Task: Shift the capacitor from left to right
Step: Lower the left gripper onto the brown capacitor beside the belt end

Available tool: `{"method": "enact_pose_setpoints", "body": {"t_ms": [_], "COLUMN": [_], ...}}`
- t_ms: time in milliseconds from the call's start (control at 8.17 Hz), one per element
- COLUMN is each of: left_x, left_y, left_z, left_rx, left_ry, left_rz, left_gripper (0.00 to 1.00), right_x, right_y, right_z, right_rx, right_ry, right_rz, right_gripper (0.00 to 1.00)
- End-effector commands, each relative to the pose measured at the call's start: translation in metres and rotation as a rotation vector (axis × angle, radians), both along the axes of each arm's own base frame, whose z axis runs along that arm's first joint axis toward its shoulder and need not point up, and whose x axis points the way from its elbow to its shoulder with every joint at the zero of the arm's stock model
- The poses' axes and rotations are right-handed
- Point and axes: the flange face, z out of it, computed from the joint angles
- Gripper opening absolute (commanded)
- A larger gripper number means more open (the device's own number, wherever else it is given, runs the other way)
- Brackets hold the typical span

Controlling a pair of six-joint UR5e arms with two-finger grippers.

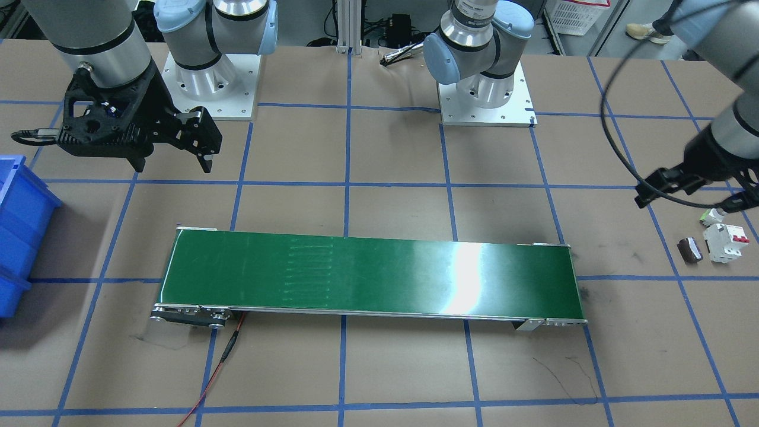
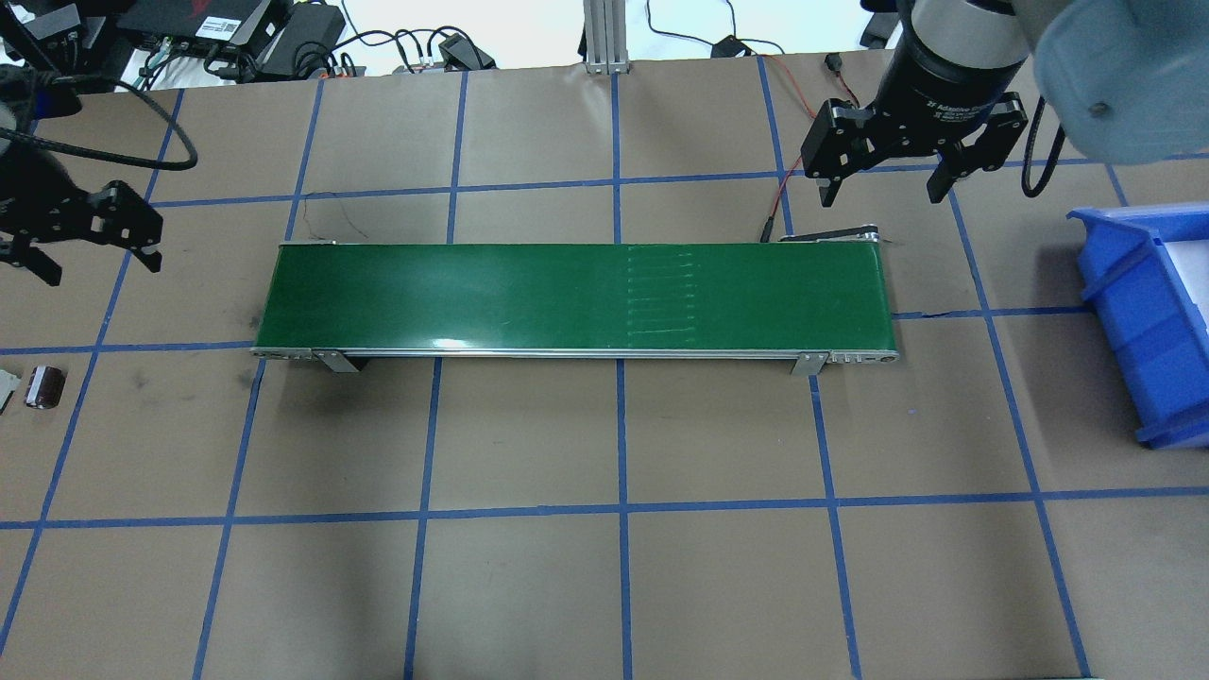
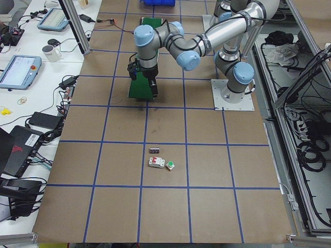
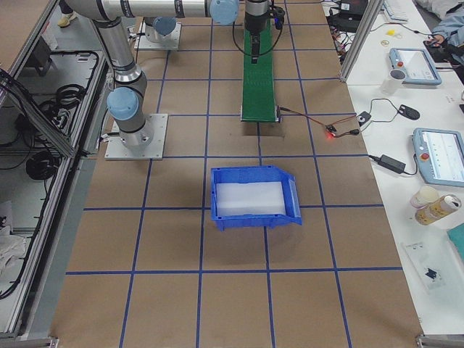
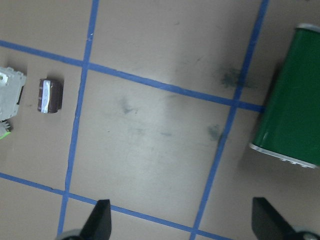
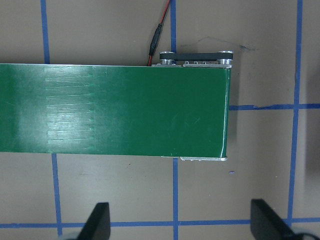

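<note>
The capacitor (image 1: 689, 249) was found lying on the table (image 1: 415, 385) well in from its left edge, just beside the circuit breaker (image 1: 724, 242). The left gripper (image 2: 101, 267) and the right gripper (image 2: 880, 195) were held released, nothing being grasped.

A brown surface (image 2: 718, 434) is divided into squares by blue tape lines (image 2: 621, 510). A long green conveyor belt (image 2: 576, 297) is laid across its middle. In the overhead view, a blue bin (image 2: 1124, 312) is set at 3 o'clock from the belt, well apart from it. In the front-facing view, a white circuit breaker (image 1: 724, 242) with red tabs is placed at 3 o'clock from the belt. A green-capped push button (image 1: 710, 216) is found just beside the breaker at 11 o'clock. A red cable (image 1: 207, 385) is run from the belt's left end toward 7 o'clock.
</note>
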Motion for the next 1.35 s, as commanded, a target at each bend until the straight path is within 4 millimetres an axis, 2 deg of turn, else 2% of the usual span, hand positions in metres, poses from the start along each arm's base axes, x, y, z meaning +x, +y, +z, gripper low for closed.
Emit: {"method": "enact_pose_setpoints", "body": {"t_ms": [0,122,245,367,490,612,735,980,1224], "left_x": [0.057,0.068,0.083,0.108,0.131,0.164,0.185,0.192,0.192], "left_y": [-0.004,-0.002,-0.008,-0.01,-0.01,-0.008,-0.005,-0.005,-0.005], "left_z": [-0.054,-0.068,-0.072,-0.087,-0.111,-0.132,-0.155,-0.179,-0.184], "left_rx": [0.095,0.177,0.141,0.117,0.13,0.108,0.104,0.125,0.131], "left_ry": [-0.006,-0.087,-0.145,-0.168,-0.149,-0.162,-0.162,-0.137,-0.132], "left_rz": [0.042,0.052,0.064,0.083,0.087,0.079,0.102,0.118,0.119], "left_gripper": [1.0,1.0,1.0,1.0,1.0,1.0,0.99,0.92,0.82], "right_x": [0.0,0.0,0.0,0.0,0.0,0.0,0.0,0.0,0.0], "right_y": [0.0,0.0,0.0,0.0,0.0,0.0,0.0,0.0,0.0], "right_z": [0.001,0.001,0.001,0.001,0.001,0.001,0.001,0.001,0.001], "right_rx": [-0.008,-0.008,-0.008,-0.008,-0.008,-0.008,-0.006,-0.006,-0.006], "right_ry": [-0.001,-0.001,-0.001,-0.001,-0.001,-0.001,-0.001,-0.001,-0.002], "right_rz": [0.01,0.01,0.01,0.01,0.01,0.01,0.01,0.01,0.01], "right_gripper": [1.0,1.0,1.0,1.0,1.0,1.0,1.0,1.0,1.0]}}
